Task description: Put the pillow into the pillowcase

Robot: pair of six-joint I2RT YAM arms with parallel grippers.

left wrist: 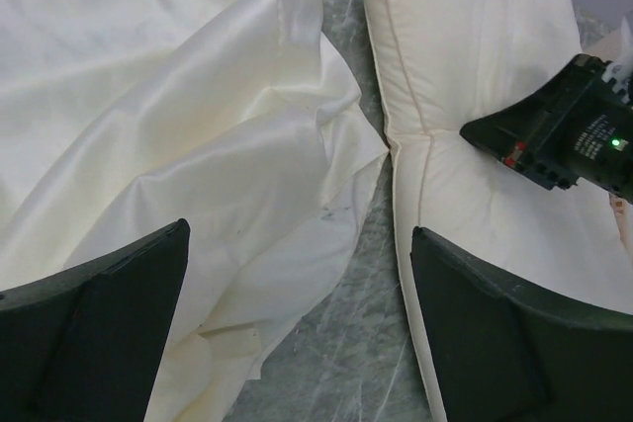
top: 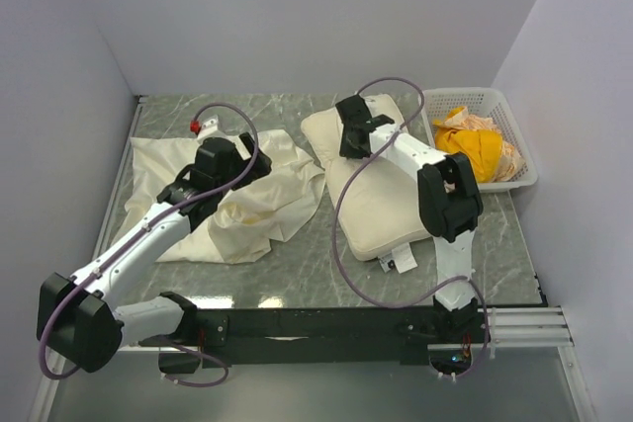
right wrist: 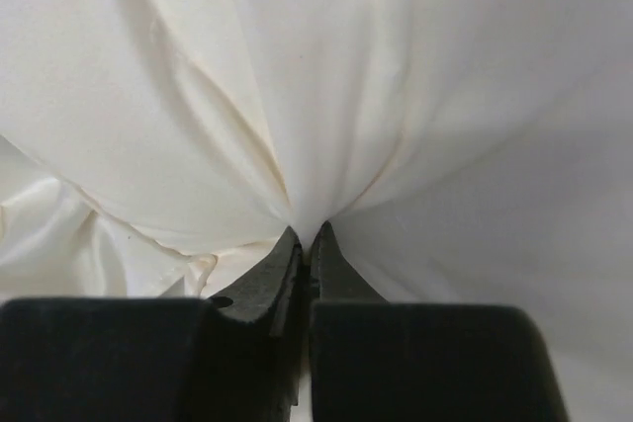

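The plump cream pillow lies right of centre on the marble table, its white tags at the near edge. My right gripper sits on the pillow's far part, in from its left edge. In the right wrist view this gripper is shut on a pinch of the pillow's cover, which puckers into the jaws. The limp, sheeny pillowcase lies crumpled to the left. My left gripper hovers open over the pillowcase's right edge. In its own view the left gripper spans bare table between the pillowcase and the pillow.
A white basket holding an orange-yellow cloth stands at the back right, close to the pillow. A small red cable plug sits on my left gripper's camera mount. Walls close in the table at the back and on both sides.
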